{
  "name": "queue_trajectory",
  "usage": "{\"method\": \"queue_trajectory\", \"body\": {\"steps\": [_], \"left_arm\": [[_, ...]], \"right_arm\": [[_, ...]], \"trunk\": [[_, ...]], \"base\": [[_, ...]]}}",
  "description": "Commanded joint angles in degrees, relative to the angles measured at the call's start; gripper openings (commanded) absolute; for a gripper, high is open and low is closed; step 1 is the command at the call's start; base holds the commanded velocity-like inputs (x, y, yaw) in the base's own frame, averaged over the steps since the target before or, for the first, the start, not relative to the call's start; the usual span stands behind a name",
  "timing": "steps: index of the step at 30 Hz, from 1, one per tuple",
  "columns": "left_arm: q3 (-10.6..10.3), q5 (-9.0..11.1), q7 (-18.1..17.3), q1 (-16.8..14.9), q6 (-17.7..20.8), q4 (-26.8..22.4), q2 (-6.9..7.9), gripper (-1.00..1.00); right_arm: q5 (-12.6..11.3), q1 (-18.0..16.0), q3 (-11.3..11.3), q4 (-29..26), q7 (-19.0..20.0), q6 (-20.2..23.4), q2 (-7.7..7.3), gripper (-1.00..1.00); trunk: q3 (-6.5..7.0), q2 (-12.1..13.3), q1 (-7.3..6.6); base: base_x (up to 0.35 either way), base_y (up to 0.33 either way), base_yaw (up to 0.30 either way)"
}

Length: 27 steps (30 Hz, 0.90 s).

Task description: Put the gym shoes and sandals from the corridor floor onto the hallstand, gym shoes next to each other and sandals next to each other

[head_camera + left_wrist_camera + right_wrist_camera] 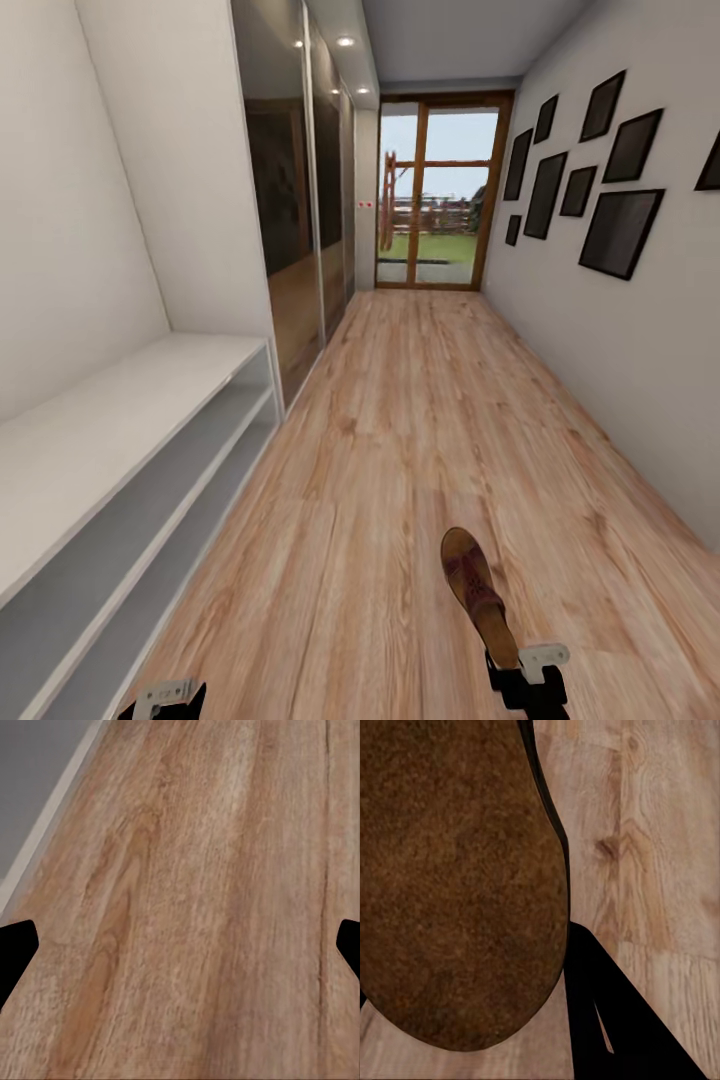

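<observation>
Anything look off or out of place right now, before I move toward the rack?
Nothing looks damaged or spilled. The right gripper holds one sandal by its heel end, toe pointing down the corridor, above the floor. The left gripper carries nothing. The hallstand bench top on the left looks bare.

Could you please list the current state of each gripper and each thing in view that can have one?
right gripper: shut on the sandal, holding it by one end.
sandal: lifted off the corridor floor, footbed up, sticking out ahead of the gripper.
left gripper: open, nothing between its fingers, over bare floor.
hallstand: bench top and both open shelves bare where visible.
glass door: shut, as far as I can tell.
</observation>
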Motion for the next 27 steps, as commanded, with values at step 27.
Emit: {"method": "queue_trajectory", "body": {"steps": [27], "left_arm": [[0.5, -0.5, -0.3, 0.0, -0.2, 0.0, -0.03, 1.0]], "right_arm": [[0.3, 0.0, 0.0, 0.0, -0.3, -0.1, 0.0, -1.0]], "trunk": [[-0.33, 0.0, 0.02]], "base": [[0.336, 0.0, -0.229]]}}
